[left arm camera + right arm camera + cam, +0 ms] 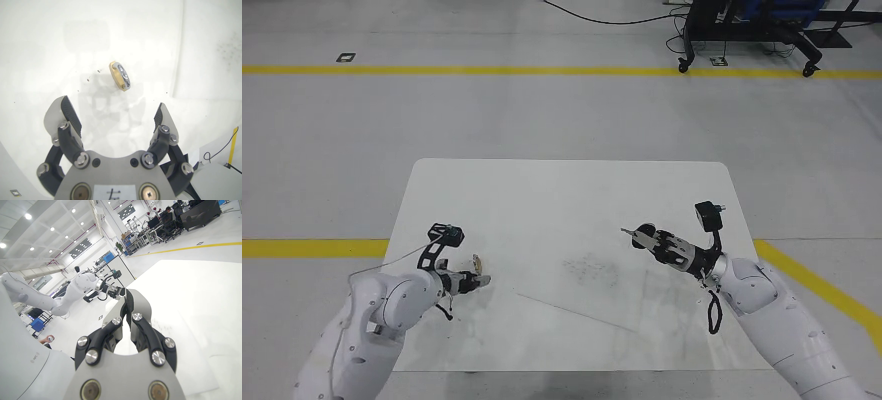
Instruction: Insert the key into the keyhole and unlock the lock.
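The table point(562, 190) was broad and white, and both arms sat over its near half. The two claws were well apart, with a wide stretch of tabletop between them.

The left claw point(112, 102) stood open, its jaws spread wide and holding nothing. It hung low, just short of the lock. The right claw point(128, 292) was closed. In the top view a thin sliver poked from its tip, which I took to be the key point(626, 232), held above the table.

The lock point(119, 78), brass with a silver shackle, lay on the table's left part. It was inside the left edge and apart from the left claw's pads point(70, 111).

The key looked to be in hand, but the lock was not yet gripped. Lifting the lock, bringing the two together, inserting and turning were all left to do. The middle ground gave room for the meeting, while the lock's side offered less margin toward the edge.
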Controlling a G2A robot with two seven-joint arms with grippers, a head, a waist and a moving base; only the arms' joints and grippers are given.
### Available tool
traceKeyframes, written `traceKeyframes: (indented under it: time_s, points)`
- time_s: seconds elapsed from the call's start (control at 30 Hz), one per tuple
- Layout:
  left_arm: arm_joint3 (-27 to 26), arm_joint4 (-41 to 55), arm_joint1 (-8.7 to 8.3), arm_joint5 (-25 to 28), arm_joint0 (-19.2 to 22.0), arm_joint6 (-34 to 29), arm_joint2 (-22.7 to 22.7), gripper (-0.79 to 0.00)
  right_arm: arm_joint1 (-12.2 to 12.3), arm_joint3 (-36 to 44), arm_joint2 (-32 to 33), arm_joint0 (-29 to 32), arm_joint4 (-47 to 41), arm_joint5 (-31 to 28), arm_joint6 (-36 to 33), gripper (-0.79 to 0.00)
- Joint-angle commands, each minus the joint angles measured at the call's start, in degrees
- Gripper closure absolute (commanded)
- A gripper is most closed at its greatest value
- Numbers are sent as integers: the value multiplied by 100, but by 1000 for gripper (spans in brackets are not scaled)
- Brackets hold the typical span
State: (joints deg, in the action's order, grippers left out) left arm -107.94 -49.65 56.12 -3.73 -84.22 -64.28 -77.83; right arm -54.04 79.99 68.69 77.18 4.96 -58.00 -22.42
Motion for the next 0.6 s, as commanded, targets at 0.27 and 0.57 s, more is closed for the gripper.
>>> traceKeyframes:
  time_s: [0.27,0.57]
  points:
    - [26,-288,43,-274,357,-148,260,-391,0,0,0,0,0,0,0,0]
    - [250,-322,108,-330,683,-259,585,-366,0,0,0,0,0,0,0,0]
